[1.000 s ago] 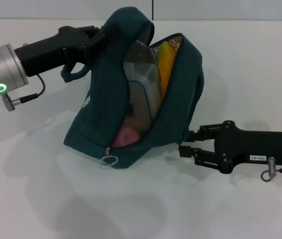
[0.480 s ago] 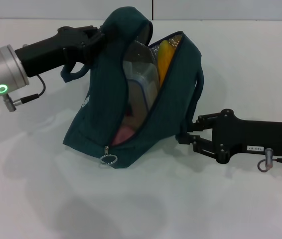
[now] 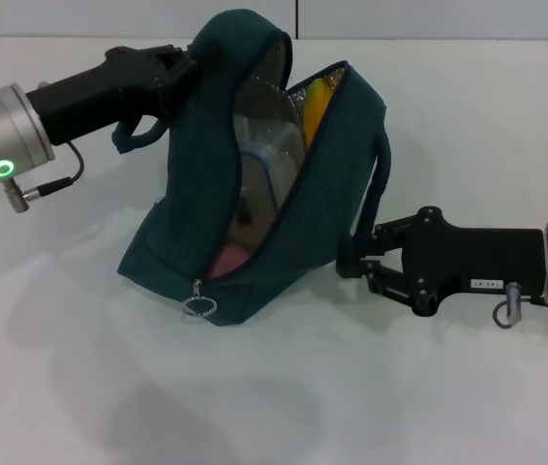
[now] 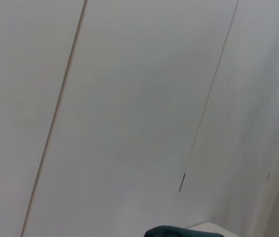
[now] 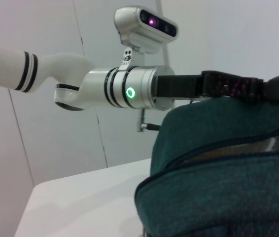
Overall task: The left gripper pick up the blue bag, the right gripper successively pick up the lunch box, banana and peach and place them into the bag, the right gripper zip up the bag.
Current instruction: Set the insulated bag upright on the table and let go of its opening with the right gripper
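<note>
A second hold comes next: left pincer point(image 3: 179, 70) grips the blue bag point(image 3: 187, 223) upright on the desk point(image 3: 448, 407); right pincer point(image 3: 350, 264), fingers parted beside it, should close on its side strap.

Head looks down; both wrists share the blue bag point(image 3: 255, 194).

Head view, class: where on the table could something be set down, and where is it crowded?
Free: the bare table in front of the blue bag, and the far right corner. Crowded: the left gripper at the bag's top, and the right gripper against its side.
</note>
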Controlling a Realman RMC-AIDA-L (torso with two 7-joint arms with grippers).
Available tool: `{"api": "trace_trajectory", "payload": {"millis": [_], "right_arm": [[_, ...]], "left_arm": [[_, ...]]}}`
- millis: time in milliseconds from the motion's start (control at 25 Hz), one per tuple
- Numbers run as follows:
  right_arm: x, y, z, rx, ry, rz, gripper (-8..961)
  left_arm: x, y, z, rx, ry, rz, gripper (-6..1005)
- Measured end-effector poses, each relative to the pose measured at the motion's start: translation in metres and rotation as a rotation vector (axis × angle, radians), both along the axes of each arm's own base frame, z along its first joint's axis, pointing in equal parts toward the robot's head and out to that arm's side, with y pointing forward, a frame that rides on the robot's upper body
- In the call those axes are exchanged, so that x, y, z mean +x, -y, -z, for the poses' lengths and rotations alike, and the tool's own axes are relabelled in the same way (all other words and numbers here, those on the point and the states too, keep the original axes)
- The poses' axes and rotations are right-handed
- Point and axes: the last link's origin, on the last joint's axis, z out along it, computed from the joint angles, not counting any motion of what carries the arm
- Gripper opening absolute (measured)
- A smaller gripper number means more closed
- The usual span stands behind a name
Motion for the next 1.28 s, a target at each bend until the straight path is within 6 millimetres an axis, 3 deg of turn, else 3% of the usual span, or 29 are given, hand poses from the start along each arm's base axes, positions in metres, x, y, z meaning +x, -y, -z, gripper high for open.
{"api": "trace_trajectory", "payload": {"millis": [80,200,440,600,920,1280], "right_arm": [[0.001,-0.001,-0.002,0.017,0.0,-0.005,214],[0.005,-0.001,-0.006,0.062,-0.01,-0.015,97],[0.014,0.003,-0.02,0.182,-0.091,-0.012,84],[0.016,0.007,-0.04,0.245,-0.187,-0.01,75],[0.012,-0.005,-0.074,0.128,-0.159,-0.039,74],[0.005,-0.021,-0.075,0.019,-0.022,-0.057,74]], "left_arm": [[0.0,0.0,0.0,0.004,-0.002,0.002,44],[-0.004,0.002,0.001,0.042,0.003,0.014,44],[-0.012,0.012,0.01,0.12,0.03,0.046,44],[-0.018,0.027,0.02,0.187,0.03,0.098,45],[-0.02,0.069,0.052,0.311,0.014,0.248,45],[-0.031,0.095,0.057,0.46,-0.002,0.235,45]]}}
